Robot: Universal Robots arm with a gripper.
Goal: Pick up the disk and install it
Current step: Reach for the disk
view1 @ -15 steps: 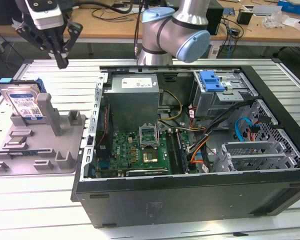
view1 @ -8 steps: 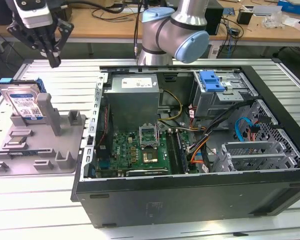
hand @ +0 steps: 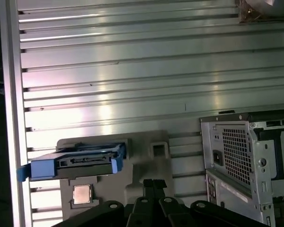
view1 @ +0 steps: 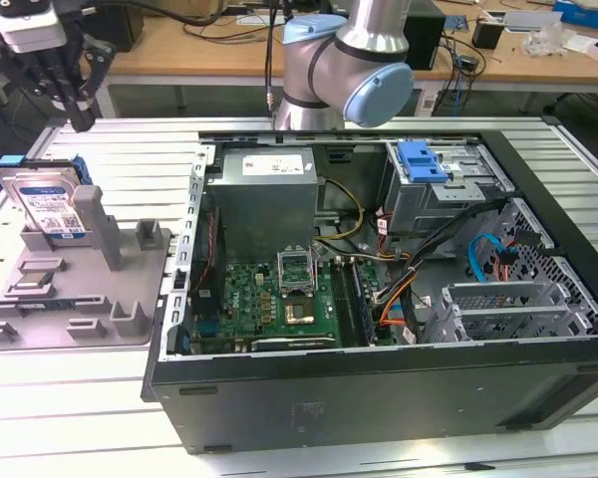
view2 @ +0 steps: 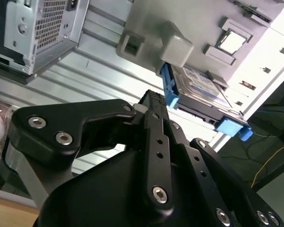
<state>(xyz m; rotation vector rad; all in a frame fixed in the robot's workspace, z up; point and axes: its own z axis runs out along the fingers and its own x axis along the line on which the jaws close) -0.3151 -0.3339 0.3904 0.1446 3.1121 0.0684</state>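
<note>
The gripper (view2: 154, 100), jaws together, empty, hangs above the disk (view2: 199, 86), not touching.

On the table (view1: 90, 398) a holder (view1: 130, 299) sits at the exterior view's left, with the open computer case (view1: 379, 398) just beside it at the exterior view's right. The disk (view1: 48, 204) stands on edge in the holder's rear part, and the pincer (view1: 80, 119) hangs above it, apart from it. Inside the case the power supply (view1: 267, 194) lies behind the motherboard (view1: 279, 299), the drive cage (view1: 448, 184) is to their right in the exterior view, and the arm's base (view1: 324, 70) stands behind the case.
</note>
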